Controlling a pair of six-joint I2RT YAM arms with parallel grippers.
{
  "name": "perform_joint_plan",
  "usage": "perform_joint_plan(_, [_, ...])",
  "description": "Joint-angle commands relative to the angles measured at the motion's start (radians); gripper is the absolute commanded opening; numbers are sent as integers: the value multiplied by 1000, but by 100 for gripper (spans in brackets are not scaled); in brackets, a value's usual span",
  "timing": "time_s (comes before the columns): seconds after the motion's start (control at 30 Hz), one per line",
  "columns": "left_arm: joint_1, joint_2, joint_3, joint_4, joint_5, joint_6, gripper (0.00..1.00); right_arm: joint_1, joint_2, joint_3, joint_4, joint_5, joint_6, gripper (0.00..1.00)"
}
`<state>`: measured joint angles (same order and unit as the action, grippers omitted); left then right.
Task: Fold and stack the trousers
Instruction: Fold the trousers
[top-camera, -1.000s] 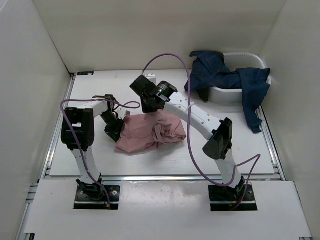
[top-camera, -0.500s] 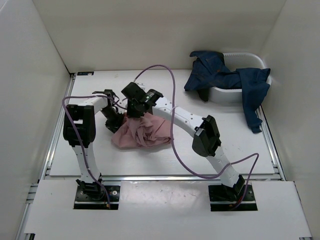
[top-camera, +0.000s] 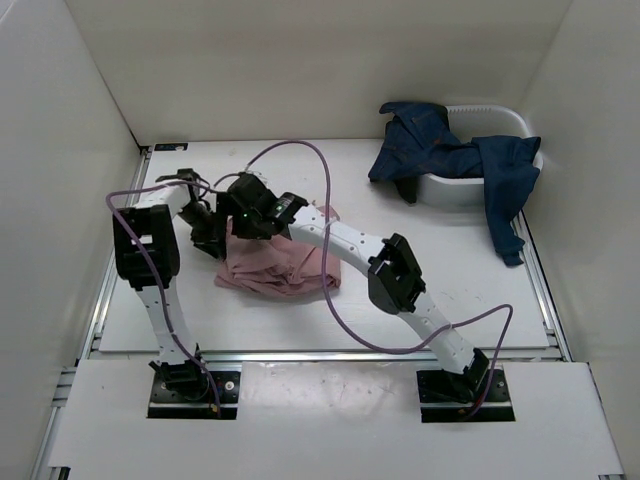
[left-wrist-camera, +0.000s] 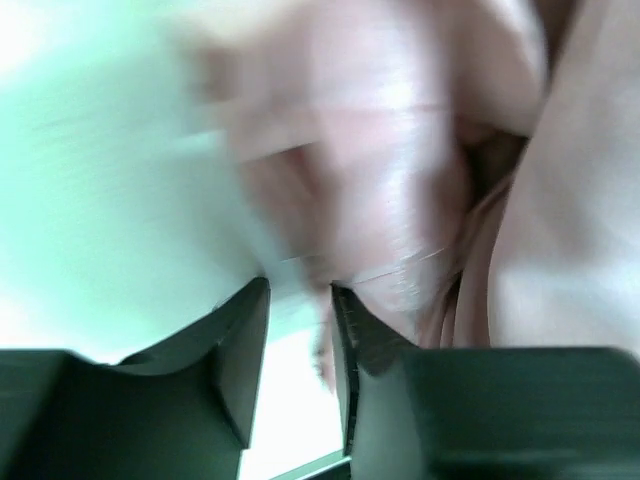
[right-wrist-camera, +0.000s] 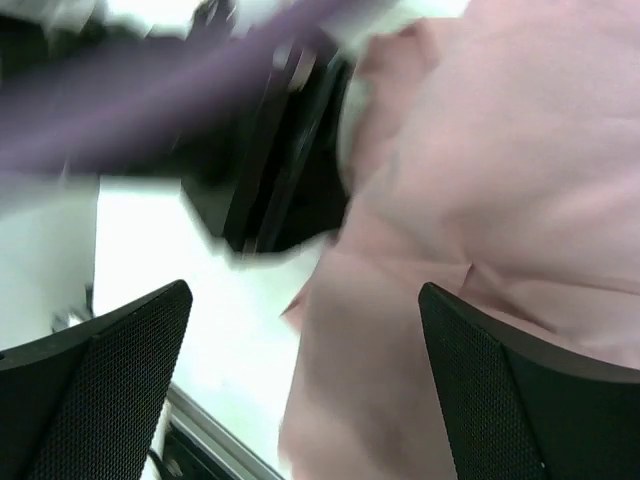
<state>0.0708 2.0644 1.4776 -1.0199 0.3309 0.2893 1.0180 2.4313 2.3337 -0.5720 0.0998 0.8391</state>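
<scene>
Trousers lie beyond slightly parted left gripper and beneath wide-open right gripper.

Was boxed in on three sides by plain white walls, floored by a white table with metal rails, evenly lit.

Overhead camera looks down on the table from behind; both wrist cameras (blurred) sit close over the trousers.

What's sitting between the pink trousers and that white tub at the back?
Only bare white table, seen from the top camera; the right arm's white forearm stretches over it beside the trousers.
</scene>
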Motion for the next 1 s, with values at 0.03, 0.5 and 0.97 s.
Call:
perform_joint_plan(0.03, [75, -79, 82, -12, -72, 36, 48, 33, -205, -40, 71, 10, -219, 99])
perform_joint_plan(0.5, [-211, -421, 116, -48, -5, 82, 62, -237, -753, -914, 164, -49, -207, 12])
perform_joint_plan(0.97, [-309, -472, -387, 128, -228, 120, 58, -371, -566, -1194, 387, -270, 29, 0])
